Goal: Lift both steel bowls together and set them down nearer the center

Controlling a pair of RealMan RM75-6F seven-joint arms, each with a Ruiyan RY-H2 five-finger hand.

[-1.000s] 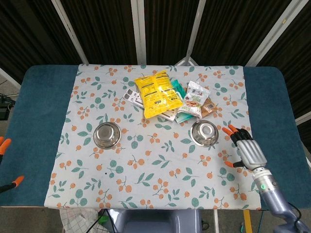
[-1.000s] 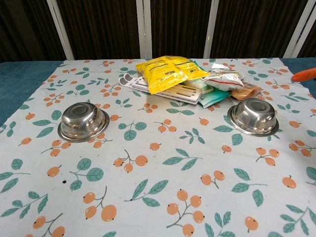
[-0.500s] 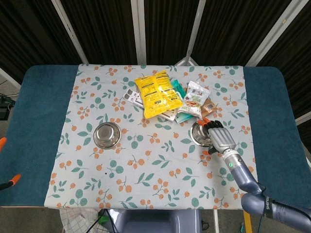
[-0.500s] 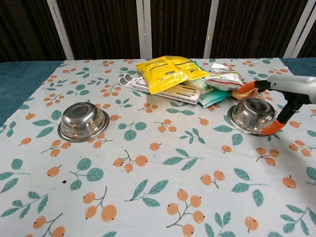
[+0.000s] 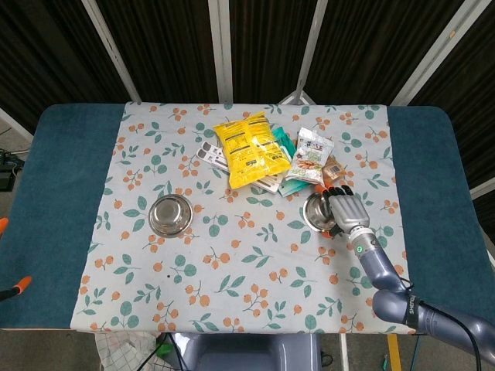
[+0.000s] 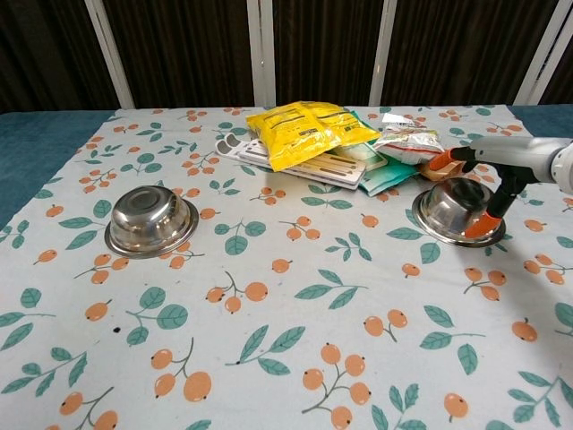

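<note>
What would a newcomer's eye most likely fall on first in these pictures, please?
Probably the bright yellow snack bag topping a heap of packets at the far middle of the floral tablecloth. Next, the two steel bowls: the left bowl stands alone, while the right hand with orange fingertips reaches over the right bowl.

Steel bowls: two — left bowl [image 5: 171, 216] [image 6: 150, 220], right bowl [image 5: 319, 212] [image 6: 455, 209]. Yellow bag [image 5: 249, 148] [image 6: 307, 131]: one. White snack packet [image 5: 310, 155] [image 6: 405, 142]: one. More flat packets underneath the pile; count unclear. Patterned cloth [image 5: 232, 263] [image 6: 286, 358]: one.
</note>
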